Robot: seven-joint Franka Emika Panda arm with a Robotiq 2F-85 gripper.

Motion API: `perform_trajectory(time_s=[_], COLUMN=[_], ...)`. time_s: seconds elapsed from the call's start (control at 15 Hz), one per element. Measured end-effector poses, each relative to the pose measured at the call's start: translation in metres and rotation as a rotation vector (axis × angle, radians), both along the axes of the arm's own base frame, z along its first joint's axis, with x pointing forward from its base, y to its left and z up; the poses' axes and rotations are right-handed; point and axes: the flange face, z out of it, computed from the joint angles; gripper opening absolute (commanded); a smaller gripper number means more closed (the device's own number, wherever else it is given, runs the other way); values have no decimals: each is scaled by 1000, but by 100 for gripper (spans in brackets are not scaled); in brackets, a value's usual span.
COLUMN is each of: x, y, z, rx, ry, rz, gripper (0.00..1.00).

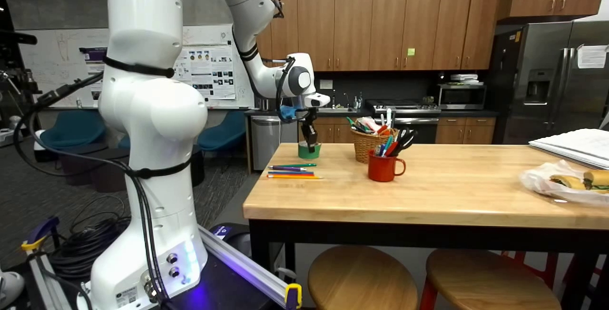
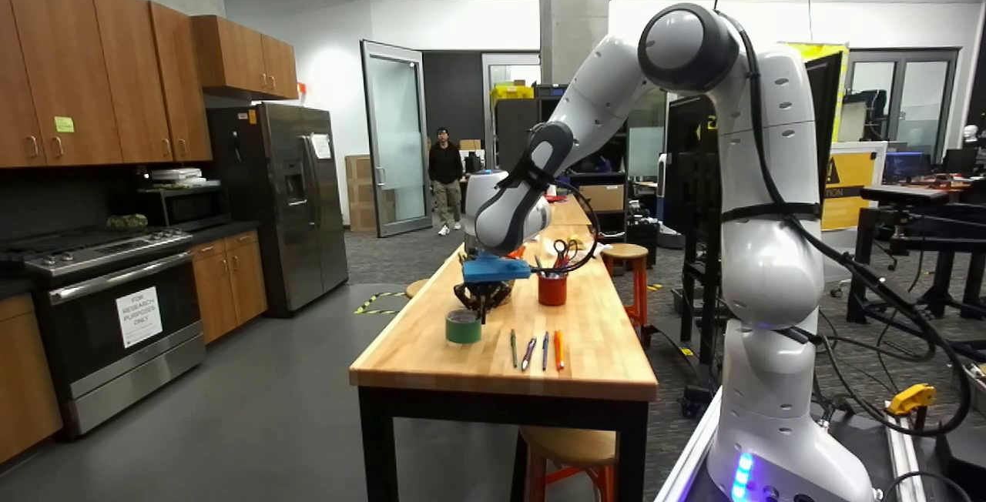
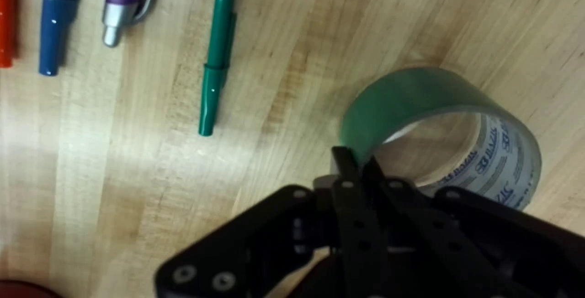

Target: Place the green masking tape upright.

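Nearest to the wrist camera is the black jointed hand (image 3: 358, 157), and it is gripping: one finger reaches into the hole, the other stands outside, and between them is the wall of the ring-shaped roll of green masking tape (image 3: 411, 92). This tape lies flat, hole upward, on the pale wooden surface (image 3: 274, 165); whether its whole lower rim touches, I cannot tell. I think the main danger is in the turning. Because the fingers hold only one spot of the wall, the ring may swivel or slip between them by its own weight. If it is put on its curved edge, it may roll upon release, toward the slim green plastic pen (image 3: 217, 60) or over the end of the surface.

Only the wrist view shows clearly the blue lettering on the pale inner core. That the tape is near the surface's edge, I see in both exterior views but not in the wrist view. The brown wicker basket (image 1: 364, 148) stands plainly in an exterior view, partly behind the round red mug (image 1: 382, 168).
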Motion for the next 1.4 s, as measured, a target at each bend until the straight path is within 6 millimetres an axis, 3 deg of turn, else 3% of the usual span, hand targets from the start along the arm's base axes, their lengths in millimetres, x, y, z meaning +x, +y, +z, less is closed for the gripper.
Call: perform_trajectory(time_s=[0.33, 0.8, 1.4], x=[-2, -13, -33], y=[11, 30, 70], z=[19, 42, 43], rx=[-70, -298, -597], ry=[-31, -31, 48], rz=[57, 143, 223], gripper=[1, 1, 1])
